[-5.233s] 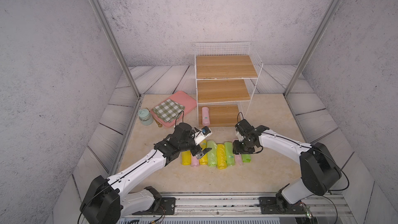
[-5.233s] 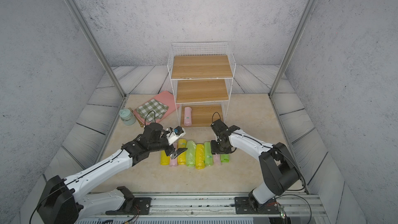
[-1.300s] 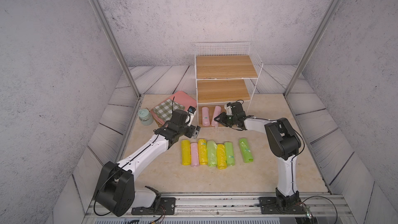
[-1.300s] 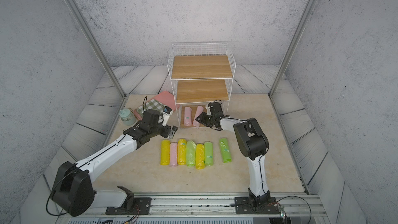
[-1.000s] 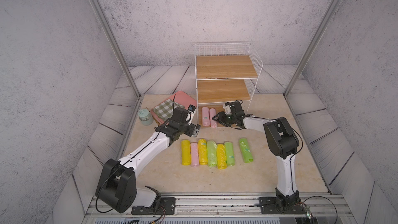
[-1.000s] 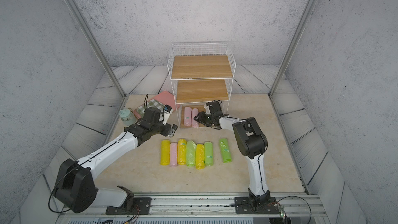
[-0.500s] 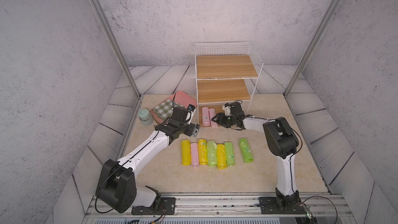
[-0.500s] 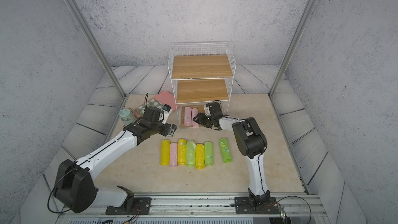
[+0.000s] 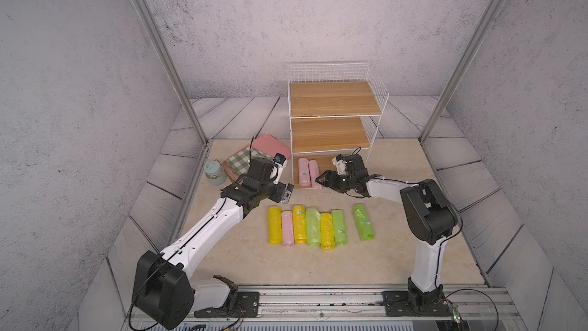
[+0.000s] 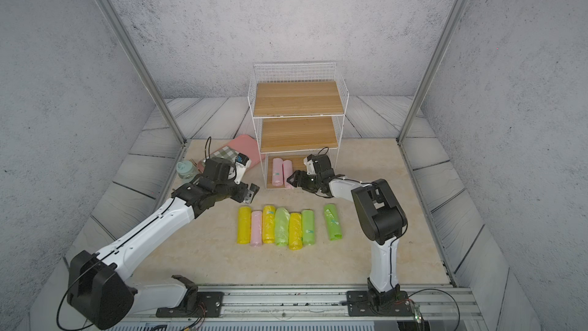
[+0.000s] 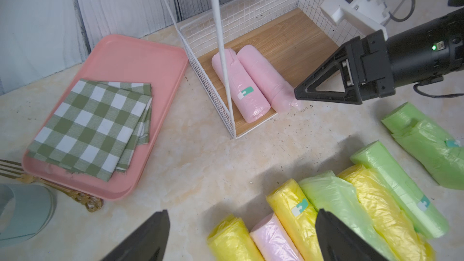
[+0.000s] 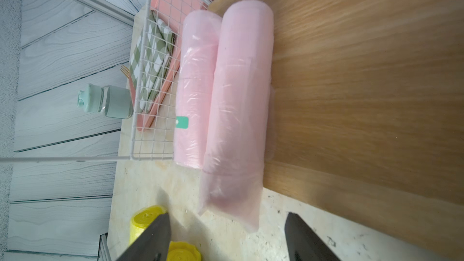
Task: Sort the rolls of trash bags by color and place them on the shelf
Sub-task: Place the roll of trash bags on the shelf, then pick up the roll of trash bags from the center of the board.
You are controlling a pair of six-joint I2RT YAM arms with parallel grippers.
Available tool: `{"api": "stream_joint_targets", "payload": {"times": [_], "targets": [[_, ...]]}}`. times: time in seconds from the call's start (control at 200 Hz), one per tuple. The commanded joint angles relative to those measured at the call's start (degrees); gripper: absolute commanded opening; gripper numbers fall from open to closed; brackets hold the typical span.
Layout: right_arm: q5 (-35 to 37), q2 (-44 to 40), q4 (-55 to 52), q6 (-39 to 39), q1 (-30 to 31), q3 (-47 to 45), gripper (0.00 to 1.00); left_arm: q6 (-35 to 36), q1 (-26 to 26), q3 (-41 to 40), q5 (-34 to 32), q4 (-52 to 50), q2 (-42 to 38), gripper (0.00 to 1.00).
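Note:
The white wire shelf (image 9: 334, 122) has two pink rolls (image 9: 304, 171) (image 12: 238, 96) lying side by side on its bottom board. My right gripper (image 9: 321, 181) (image 12: 226, 237) is open just in front of the nearer one, and that roll's loose end pokes out over the board's edge, untouched. On the table lies a row of yellow (image 9: 274, 224), pink (image 9: 287, 228) and green (image 9: 312, 226) rolls, with one green roll (image 9: 362, 226) apart to the right. Above the row's left end hovers my left gripper (image 9: 286, 193) (image 11: 241, 234), open and holding nothing.
Left of the shelf sits a pink tray (image 9: 273, 144) with a folded green-checked cloth (image 9: 241, 162). A teal jar (image 9: 214, 175) and a gold fork (image 11: 82, 198) lie beside the tray. Slanted metal posts (image 9: 191, 122) stand at the back corners.
My right gripper has opened and let go of the second pink roll, which now rests beside the first on the bottom board. The left arm has moved aside and up a little.

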Motion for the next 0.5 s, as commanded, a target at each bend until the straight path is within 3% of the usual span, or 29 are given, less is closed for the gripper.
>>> {"api": "stream_joint_targets", "payload": {"times": [0.0,0.495], "targets": [[0.96,-5.37,1.67,-1.63,0.25,-2.58,0.76,0.19,0.23,1.56,1.04,-2.24,-1.95,0.97],[0.14,-16.03,-0.21,-4.08,2.35,-11.2,0.76,-0.91,-1.11,2.17,2.54,-10.71,-5.48,0.97]]}}
